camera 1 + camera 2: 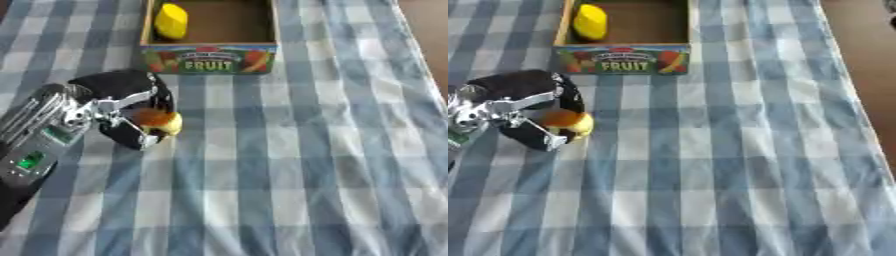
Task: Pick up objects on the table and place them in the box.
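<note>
My left hand [122, 95] reaches in from the left over the checked cloth, its fingers and thumb curled round a small orange and yellow fruit [160, 121]. The fruit sits low, close to the cloth, and I cannot tell whether it touches it. Up at the far edge stands the cardboard box [210, 59] with "FRUIT" printed on its front wall. Inside it, at the left, lies a yellow lemon-shaped piece [171, 21]. Only a sliver of my right hand shows, at the top right edge of the right eye's view.
A blue and white checked cloth [306, 160] covers the table. Bare brown table [868, 75] shows along the right edge. The box stands a short way beyond and to the right of my left hand.
</note>
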Available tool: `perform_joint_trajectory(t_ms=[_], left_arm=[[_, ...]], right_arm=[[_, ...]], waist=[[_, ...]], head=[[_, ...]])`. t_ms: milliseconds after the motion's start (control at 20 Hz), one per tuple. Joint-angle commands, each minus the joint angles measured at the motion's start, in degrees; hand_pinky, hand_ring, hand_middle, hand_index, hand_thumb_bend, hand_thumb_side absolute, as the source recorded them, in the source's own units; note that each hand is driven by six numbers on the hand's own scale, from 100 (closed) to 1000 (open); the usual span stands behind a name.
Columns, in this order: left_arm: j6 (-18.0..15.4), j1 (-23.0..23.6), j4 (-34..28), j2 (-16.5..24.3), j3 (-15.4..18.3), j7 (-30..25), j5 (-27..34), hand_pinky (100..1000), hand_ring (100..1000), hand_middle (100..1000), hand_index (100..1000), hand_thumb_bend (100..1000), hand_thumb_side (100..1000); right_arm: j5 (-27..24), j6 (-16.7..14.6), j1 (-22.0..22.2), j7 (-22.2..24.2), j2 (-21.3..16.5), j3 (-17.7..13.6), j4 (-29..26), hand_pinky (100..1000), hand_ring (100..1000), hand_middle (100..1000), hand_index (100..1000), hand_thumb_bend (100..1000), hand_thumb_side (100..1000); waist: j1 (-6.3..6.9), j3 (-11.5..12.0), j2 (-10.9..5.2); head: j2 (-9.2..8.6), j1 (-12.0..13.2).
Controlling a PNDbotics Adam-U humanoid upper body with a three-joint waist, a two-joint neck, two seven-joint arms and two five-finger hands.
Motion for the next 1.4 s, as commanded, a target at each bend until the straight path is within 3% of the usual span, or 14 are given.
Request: perform_joint_trajectory(t_ms=[50,450,700,950,1400], left_arm=[[1.04,-0.49,-3.95,2.11,1.63,1.24,-0.09,728,569,472,580,145,100],[1.27,-2.89,-13.32,3.35,5.83,3.32,-4.67,726,556,449,541,231,100],[1.76,-7.89,-14.82,2.67,11.06,5.55,-6.04,719,556,448,539,186,100],[-0.02,-13.4,-5.76,2.9,12.79,10.68,-5.25,721,564,449,539,192,100],[-5.22,-18.94,12.27,-0.67,14.94,23.35,-8.63,715,566,457,546,154,100]], right_arm=[[-0.37,-0.14,-0.22,-0.15,-1.34,-0.74,-0.93,844,990,663,796,100,533],[-0.58,-0.63,-0.25,-0.91,-1.68,-1.2,-0.93,844,985,664,796,100,491],[-1.14,-1.33,-1.55,-1.13,-2.09,-1.16,-0.93,844,982,666,796,100,461],[-2.19,-1.84,-4.37,0.01,-2.43,-0.07,-0.93,844,981,667,796,100,450],[-3.67,-2.05,-9.88,2.13,-1.76,1.53,-0.93,844,978,668,796,100,461]], waist=[[-0.16,0.11,-1.62],[-0.34,0.56,-2.09],[-0.15,0.14,-2.24],[1.09,-2.23,-1.84],[3.51,-9.05,0.46]], head=[[0.2,-0.06],[0.51,-0.2],[0.51,0.42],[-0.02,2.51],[-3.49,7.81]])
